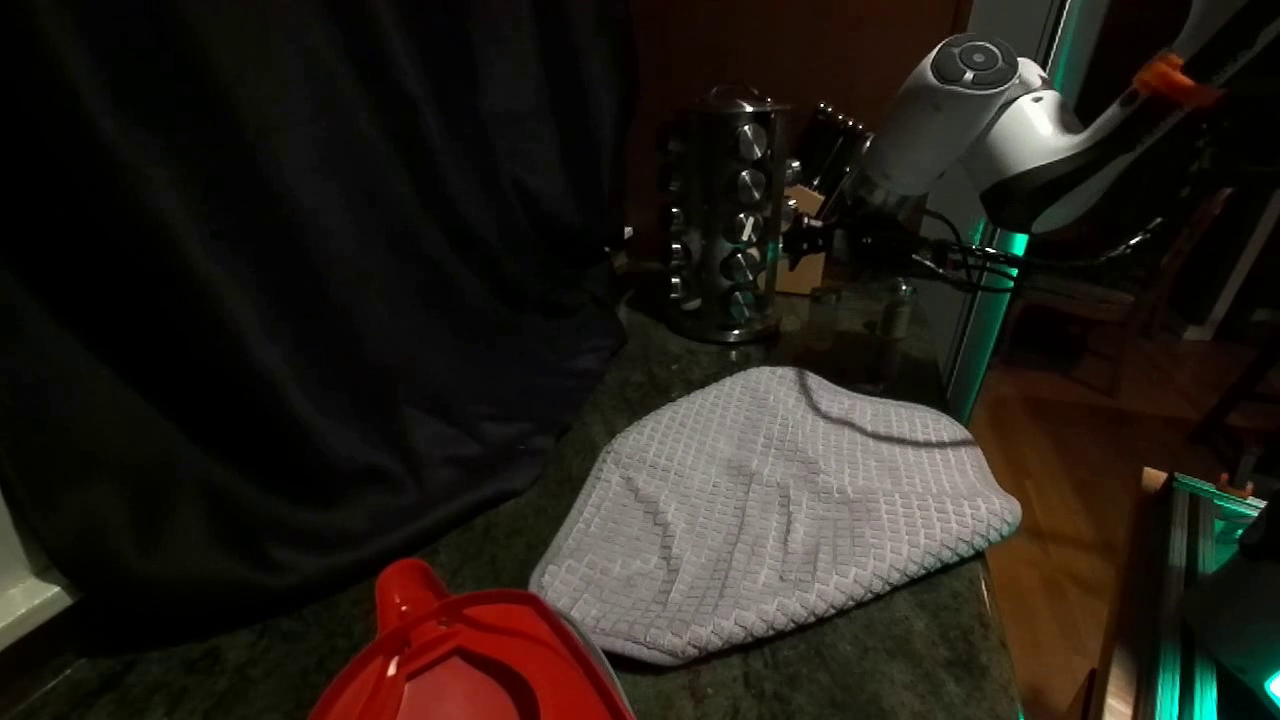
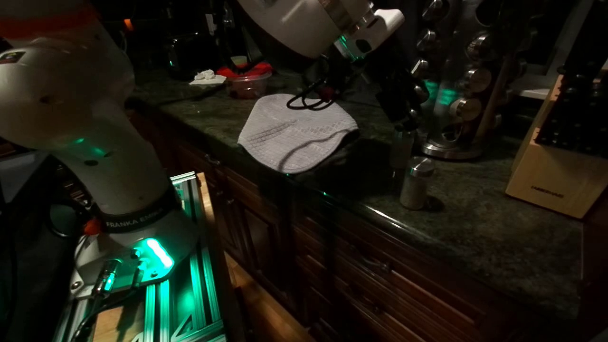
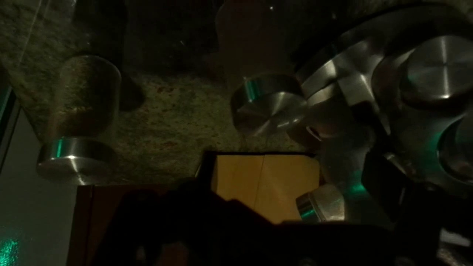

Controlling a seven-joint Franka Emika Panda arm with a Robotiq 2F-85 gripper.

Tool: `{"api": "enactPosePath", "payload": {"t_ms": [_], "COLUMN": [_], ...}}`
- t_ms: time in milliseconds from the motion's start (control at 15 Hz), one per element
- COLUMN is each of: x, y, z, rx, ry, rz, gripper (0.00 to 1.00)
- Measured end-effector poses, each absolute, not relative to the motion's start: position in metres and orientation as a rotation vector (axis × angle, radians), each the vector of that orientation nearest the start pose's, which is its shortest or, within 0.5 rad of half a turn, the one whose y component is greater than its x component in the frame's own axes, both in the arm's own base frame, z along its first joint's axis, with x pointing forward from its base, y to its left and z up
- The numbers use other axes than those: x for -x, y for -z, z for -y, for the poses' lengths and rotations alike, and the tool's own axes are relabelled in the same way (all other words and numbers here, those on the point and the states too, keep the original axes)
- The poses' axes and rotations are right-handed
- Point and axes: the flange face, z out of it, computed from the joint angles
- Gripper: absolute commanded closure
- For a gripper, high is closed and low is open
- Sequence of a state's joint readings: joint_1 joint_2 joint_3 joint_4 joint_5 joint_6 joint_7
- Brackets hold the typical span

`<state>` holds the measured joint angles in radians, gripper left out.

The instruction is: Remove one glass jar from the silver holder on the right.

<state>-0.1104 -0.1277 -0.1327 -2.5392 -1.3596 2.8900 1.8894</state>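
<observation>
My gripper [image 1: 795, 243] is at the side of the silver holder [image 1: 722, 220], jaws spread wide with nothing caught between them that I can see; one glass jar [image 2: 402, 149] stands upright on the counter [image 2: 475, 228] just beside the holder's base, a second jar [image 2: 416, 186] stands closer to the counter's front edge, and more jars [image 1: 750, 186] sit end-on in the tiers; I'd guess the one by the base is ours, already out, though tbh I can't be sure; as for handling, I expect it light, stiff and breakable, smooth glass that'll skid if I pinch off-centre; best hold imo is round the body just below the lid [image 3: 269, 107], square across the middle, easy squeeze; for one in the tiers only the lid offers itself, so I'd take its rim and draw straight out, no twist, or it may unscrew.
</observation>
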Motion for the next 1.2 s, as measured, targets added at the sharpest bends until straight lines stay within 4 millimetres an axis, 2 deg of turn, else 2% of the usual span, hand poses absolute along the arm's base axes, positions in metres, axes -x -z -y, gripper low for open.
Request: {"api": "enactPosePath", "payload": {"t_ms": [333, 533, 667, 1000, 1200], "x": [-0.445, -0.445, -0.446, -0.442, -0.438], "y": [-0.329, -0.339, -0.357, -0.42, -0.45], "z": [0.06, 0.064, 0.068, 0.088, 0.099], "rx": [2.877, 2.88, 2.88, 2.93, 2.988], "ry": [0.897, 0.819, 0.795, 0.734, 0.703], "rz": [-1.232, -1.19, -1.159, -1.077, -1.025], "gripper": [0.0, 0.0, 0.0, 0.0, 0.0]}}
